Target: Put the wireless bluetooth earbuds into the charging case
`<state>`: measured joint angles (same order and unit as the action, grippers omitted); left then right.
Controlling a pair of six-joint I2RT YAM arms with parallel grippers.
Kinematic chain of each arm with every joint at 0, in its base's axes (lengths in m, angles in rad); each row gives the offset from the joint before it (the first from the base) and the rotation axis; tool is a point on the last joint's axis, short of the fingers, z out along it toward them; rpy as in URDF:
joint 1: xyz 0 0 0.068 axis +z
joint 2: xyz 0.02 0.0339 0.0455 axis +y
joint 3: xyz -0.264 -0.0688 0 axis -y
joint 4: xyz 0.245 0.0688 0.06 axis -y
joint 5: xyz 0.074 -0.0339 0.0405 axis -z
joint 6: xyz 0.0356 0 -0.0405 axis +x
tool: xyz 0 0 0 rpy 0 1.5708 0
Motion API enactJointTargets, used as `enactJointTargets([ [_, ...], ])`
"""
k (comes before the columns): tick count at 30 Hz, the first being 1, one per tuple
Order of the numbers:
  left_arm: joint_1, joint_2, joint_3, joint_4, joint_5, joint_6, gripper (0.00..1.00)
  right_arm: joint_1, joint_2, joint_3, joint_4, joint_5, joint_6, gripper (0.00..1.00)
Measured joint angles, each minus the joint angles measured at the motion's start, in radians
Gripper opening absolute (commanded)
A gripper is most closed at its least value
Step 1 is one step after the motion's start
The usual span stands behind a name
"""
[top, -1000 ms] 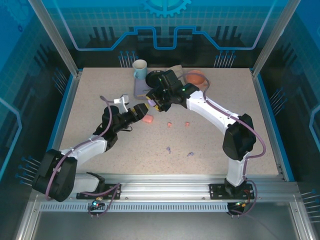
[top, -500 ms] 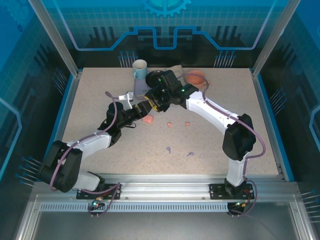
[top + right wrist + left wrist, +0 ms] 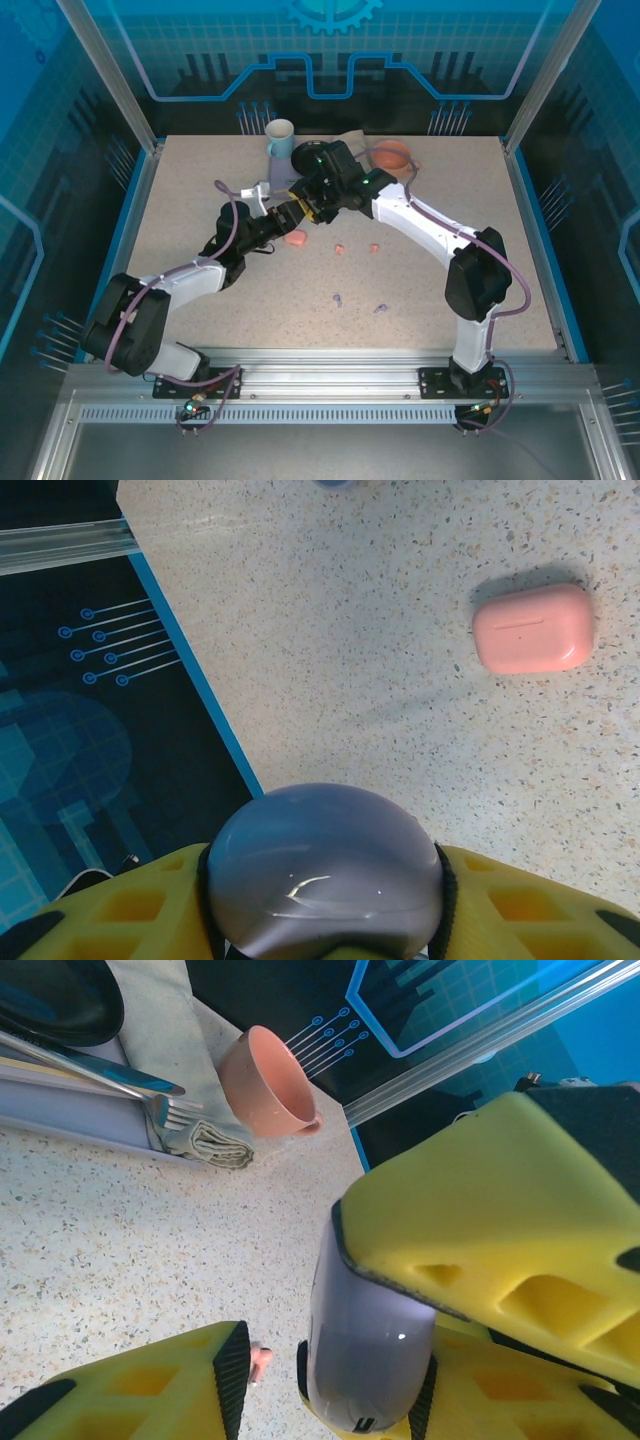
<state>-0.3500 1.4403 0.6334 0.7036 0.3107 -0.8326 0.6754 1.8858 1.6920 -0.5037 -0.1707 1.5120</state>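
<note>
My right gripper is shut on a lilac charging case, held above the table near its far middle. My left gripper has come up to it, and its jaws straddle the lilac case. The right pad touches the case; a gap shows at the left pad. A salmon-pink case lies shut on the table just below the two grippers. Two pink earbuds and two lilac earbuds lie loose nearer the front.
At the back stand a light blue mug, a pink bowl and a lilac tray with a dark plate, a fork and a folded napkin. A pink earbud shows beside my left finger.
My left gripper has moved forward and right to the lilac case held by the right gripper, and its jaws have narrowed around it. The right arm has stayed still.
</note>
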Motion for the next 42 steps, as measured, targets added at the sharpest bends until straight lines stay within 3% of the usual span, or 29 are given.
enactJointTargets([
  [32, -0.005, 0.014, 0.018, 0.018, -0.008, 0.001, 0.15, 0.0, 0.0, -0.009, 0.019, 0.005, 0.015, 0.5],
  [37, -0.006, 0.014, 0.027, 0.004, -0.007, 0.003, 0.14, -0.001, 0.0, -0.009, 0.024, 0.008, 0.017, 0.6],
  [42, -0.006, 0.006, 0.032, 0.004, -0.008, 0.004, 0.13, -0.001, -0.001, -0.009, 0.023, 0.002, 0.011, 0.8],
])
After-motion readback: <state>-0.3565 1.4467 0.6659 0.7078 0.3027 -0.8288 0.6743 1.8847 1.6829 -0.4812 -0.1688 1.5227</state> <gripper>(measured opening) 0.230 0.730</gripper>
